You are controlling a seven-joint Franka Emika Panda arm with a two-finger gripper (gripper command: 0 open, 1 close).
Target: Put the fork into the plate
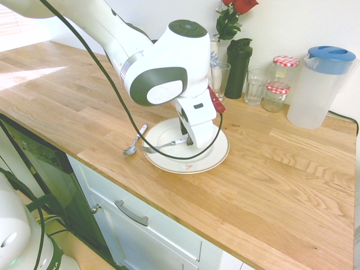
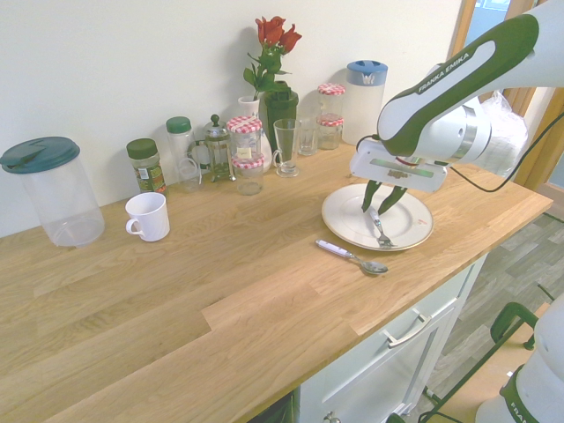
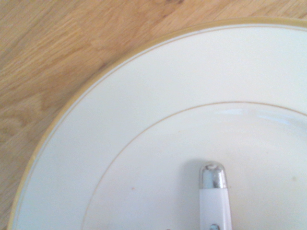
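Fork (image 1: 163, 146), the slim one with silver tines: where do you see it?
— You'll find it lying flat in the large round white plate (image 1: 208, 157) with the thin gold rim line, low centre of the frame, tines towards the left.

Anything crowding you?
— A white-handled metal spoon (image 1: 134, 143) lies on the wooden counter (image 1: 281, 169) just left of the plate. A clear plastic jug with a blue lid (image 1: 318, 87) stands upper right, well apart.

And your gripper (image 2: 381, 204)?
— Its fingers are spread just over the fork's handle end, gripping nothing. You can't tell whether they touch it.
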